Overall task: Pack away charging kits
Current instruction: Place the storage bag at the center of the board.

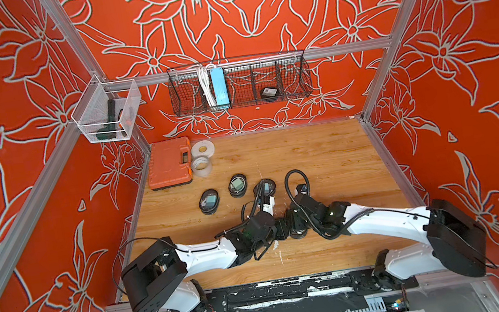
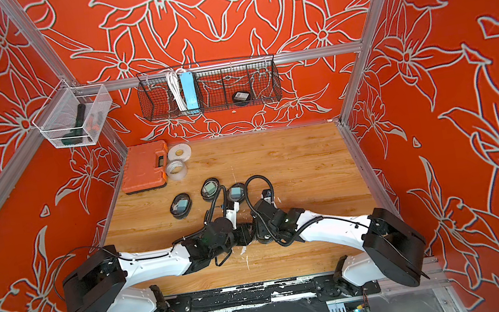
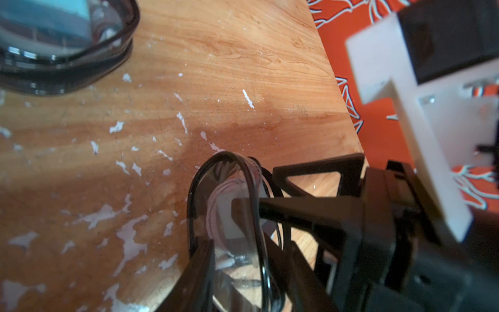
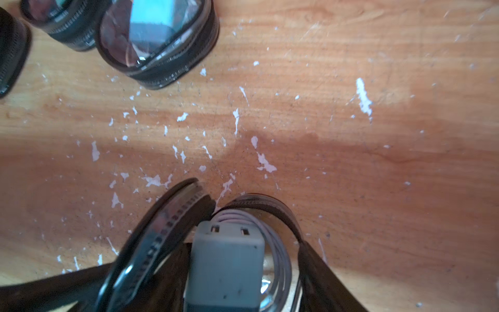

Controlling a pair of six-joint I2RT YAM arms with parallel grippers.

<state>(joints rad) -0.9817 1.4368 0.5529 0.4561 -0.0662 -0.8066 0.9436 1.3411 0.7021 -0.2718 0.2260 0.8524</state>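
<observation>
One charging kit lies in an open oval case: a grey-teal cube plug [image 4: 226, 267] with a coiled white cable [image 4: 278, 243]. The case's clear lid [image 4: 159, 232] stands up beside them. My right gripper [image 4: 243, 244] is shut on the case's base, a finger against each side. My left gripper [image 3: 237, 243] is open and straddles the upright lid [image 3: 224, 216]. In both top views the two wrists meet over this case at the table's middle [image 1: 296, 228]. Three closed cases holding teal cubes [image 1: 209, 200] [image 1: 237, 185] [image 1: 265, 188] lie just behind.
A black wire basket [image 1: 293, 79] on the back wall holds a blue power strip [image 1: 218, 86] and a dark case [image 1: 269, 92]. An orange toolbox [image 1: 169, 162] and two tape rolls [image 1: 203, 148] sit at the back left. A white mesh bin [image 1: 107, 112] hangs on the left.
</observation>
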